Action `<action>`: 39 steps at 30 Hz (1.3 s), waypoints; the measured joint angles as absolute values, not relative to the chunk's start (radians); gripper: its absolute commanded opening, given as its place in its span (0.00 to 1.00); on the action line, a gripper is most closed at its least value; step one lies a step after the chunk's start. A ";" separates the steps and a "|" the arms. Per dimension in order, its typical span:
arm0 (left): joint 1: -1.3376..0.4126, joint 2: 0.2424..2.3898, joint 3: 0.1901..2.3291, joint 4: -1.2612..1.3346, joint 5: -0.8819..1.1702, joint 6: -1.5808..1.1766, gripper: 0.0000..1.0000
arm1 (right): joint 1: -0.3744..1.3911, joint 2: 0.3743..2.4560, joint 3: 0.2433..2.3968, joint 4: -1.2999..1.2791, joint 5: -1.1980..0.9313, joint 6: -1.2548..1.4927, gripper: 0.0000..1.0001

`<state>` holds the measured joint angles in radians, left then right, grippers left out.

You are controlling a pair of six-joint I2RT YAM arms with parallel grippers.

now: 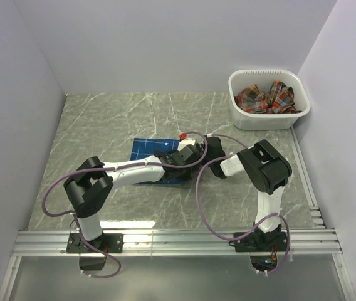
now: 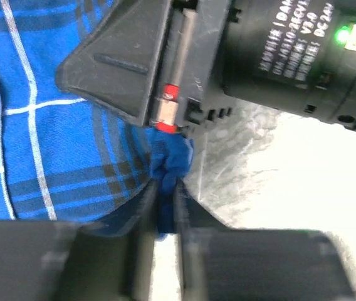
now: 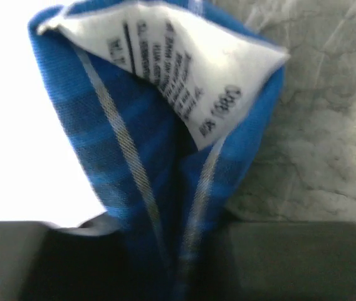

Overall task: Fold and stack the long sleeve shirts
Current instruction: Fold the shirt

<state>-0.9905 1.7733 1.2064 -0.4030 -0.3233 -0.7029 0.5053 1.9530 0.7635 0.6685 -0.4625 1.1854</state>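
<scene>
The blue shirt (image 1: 148, 149) is lying mid-frame on the table (image 1: 103, 125). The red-orange shirt (image 1: 262, 99) is sitting in the basket (image 1: 240, 116) at upper right. The left gripper (image 2: 165, 207) is pinching a bunched blue edge, and the right gripper (image 3: 178, 251) is clamping cloth below the care label (image 3: 184, 69).

Risk: the left bite is looking thin, so it may slip and spill the fold.

Label print is reading too blurred. The motor housing (image 2: 291, 50) is showing "DC 24V".

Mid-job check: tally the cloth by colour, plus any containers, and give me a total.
Blue plaid shirt: 1
Red-orange plaid heap: 1 (cannot tell how many shirts it holds)
White basket: 1
Total: 3
</scene>
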 measured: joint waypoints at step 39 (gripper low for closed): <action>-0.113 1.268 1.024 -0.489 0.036 -0.575 0.73 | 0.445 1.869 1.977 -0.909 0.316 -0.075 0.00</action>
